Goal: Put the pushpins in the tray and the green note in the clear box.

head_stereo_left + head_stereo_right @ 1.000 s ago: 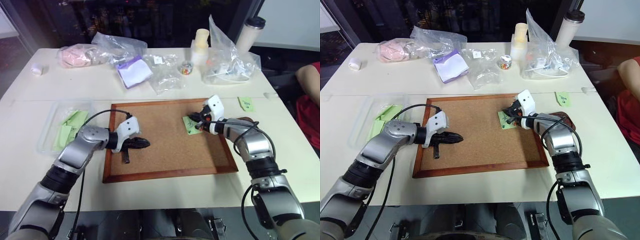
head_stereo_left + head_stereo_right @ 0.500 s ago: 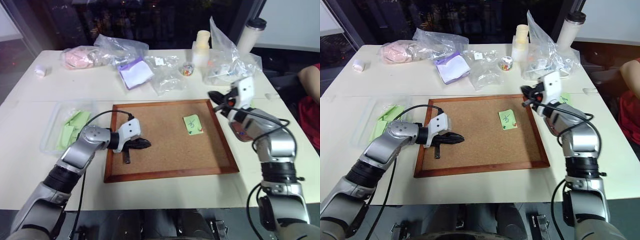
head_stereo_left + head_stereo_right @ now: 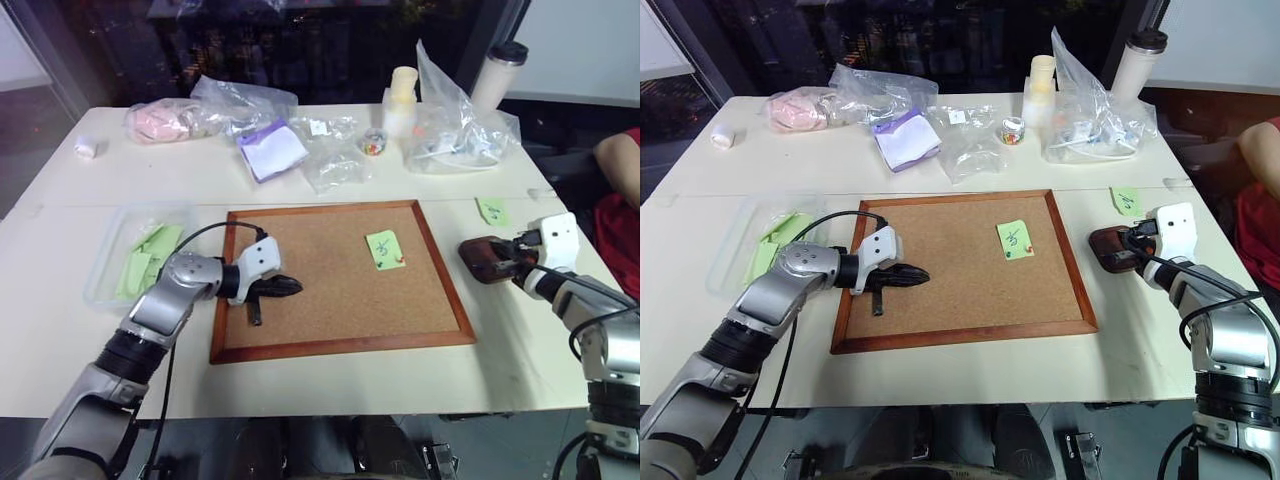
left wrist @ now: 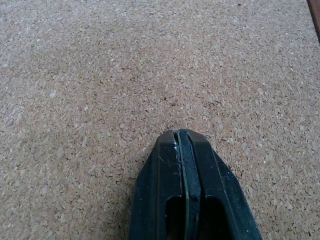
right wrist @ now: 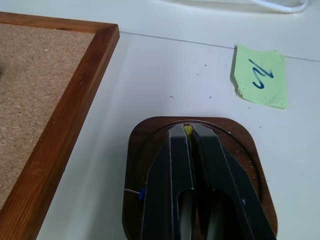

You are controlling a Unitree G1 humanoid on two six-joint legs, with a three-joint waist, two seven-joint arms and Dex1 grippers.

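The dark brown tray (image 3: 478, 250) sits on the table just right of the cork board. My right gripper (image 5: 188, 131) hangs low over it, shut on a yellow pushpin that shows between its fingertips. A blue pushpin (image 5: 142, 194) lies in the tray beside the fingers. The green note (image 3: 384, 247) lies on the cork board with a red pushpin (image 3: 401, 261) at its lower corner. My left gripper (image 3: 291, 288) rests shut and empty on the board's left part. The clear box (image 3: 103, 285) stands at the far left with green slips in it.
The wood-framed cork board (image 3: 300, 340) fills the middle. A second green note (image 3: 491, 210) lies on the table behind the tray. Crinkled bags, a small jar of pins (image 3: 374, 140) and a cup (image 3: 497, 72) line the far side. A person sits at the right edge.
My right gripper left the green note on the board, swung right past the frame and came down over the tray. The left gripper has stayed where it was.
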